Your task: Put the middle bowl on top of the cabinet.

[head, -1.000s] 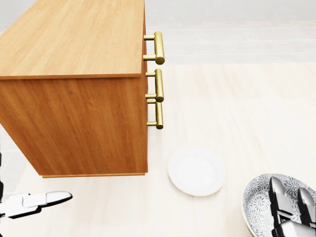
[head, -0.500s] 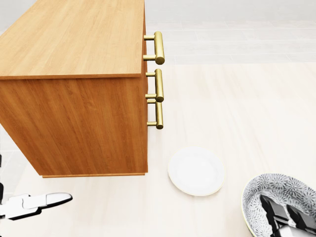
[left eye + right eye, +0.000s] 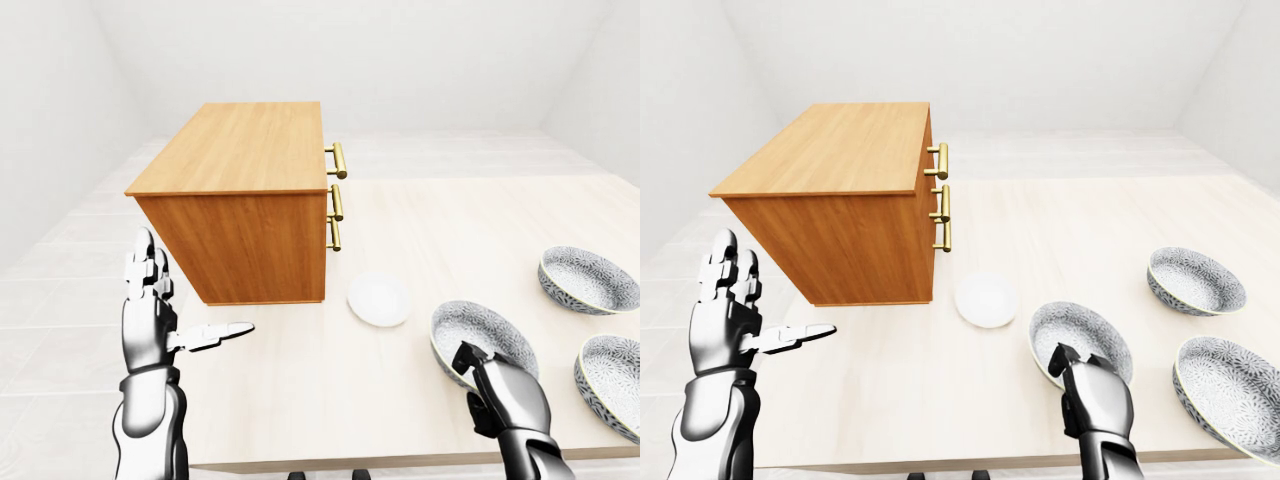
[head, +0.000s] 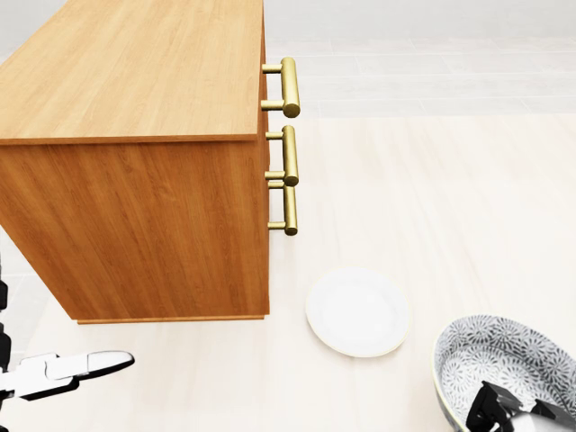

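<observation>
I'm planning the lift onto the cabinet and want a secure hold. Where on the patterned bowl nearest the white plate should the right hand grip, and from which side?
Grip the bowl at its thin raised rim on the bottom edge of the left-eye view, where the right hand already sits. A finger inside the open hollow and the others outside would likely pinch the wall. The plate lies apart.

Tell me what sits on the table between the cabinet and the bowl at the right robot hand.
A white plate lies on the table between the cabinet and the patterned bowl; the left-eye view shows it best.
</observation>
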